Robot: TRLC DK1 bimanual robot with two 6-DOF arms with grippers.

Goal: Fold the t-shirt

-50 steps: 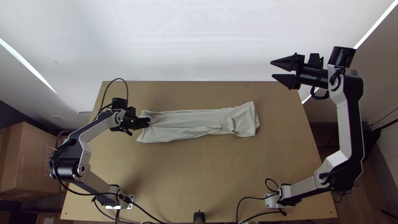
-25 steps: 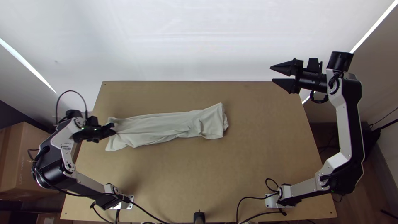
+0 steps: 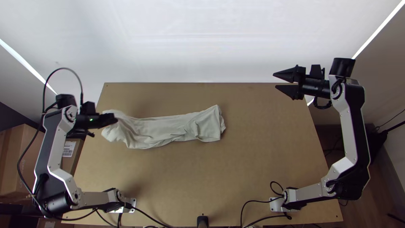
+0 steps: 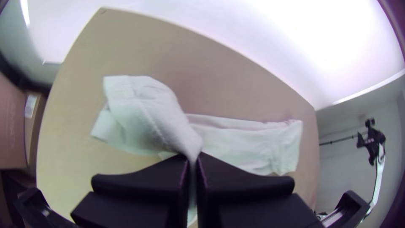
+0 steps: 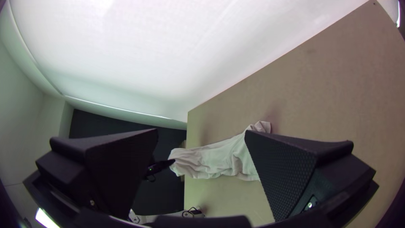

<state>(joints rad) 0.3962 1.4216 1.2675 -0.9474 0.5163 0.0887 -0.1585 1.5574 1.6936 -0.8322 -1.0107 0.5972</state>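
Light wooden table (image 3: 253,169) here, with a white backdrop (image 3: 190,38) past the far edge and a cardboard box (image 3: 12,156) off to the left. So the t-shirt (image 3: 168,128) is lying in a long, narrow strip running left to right, mostly on the left half of the table and a bit nearer the far edge than the near one. Its right end is kinda squared off with some wrinkles, while its left end is bunched up. That's where the left gripper (image 3: 116,120) is, over by the table's left edge, and the left wrist view has its fingers (image 4: 147,179) closed with cloth pinched between the tips. Right gripper (image 3: 275,81) is up around the far right corner, well apart from the shirt, fingers spread wide and empty.
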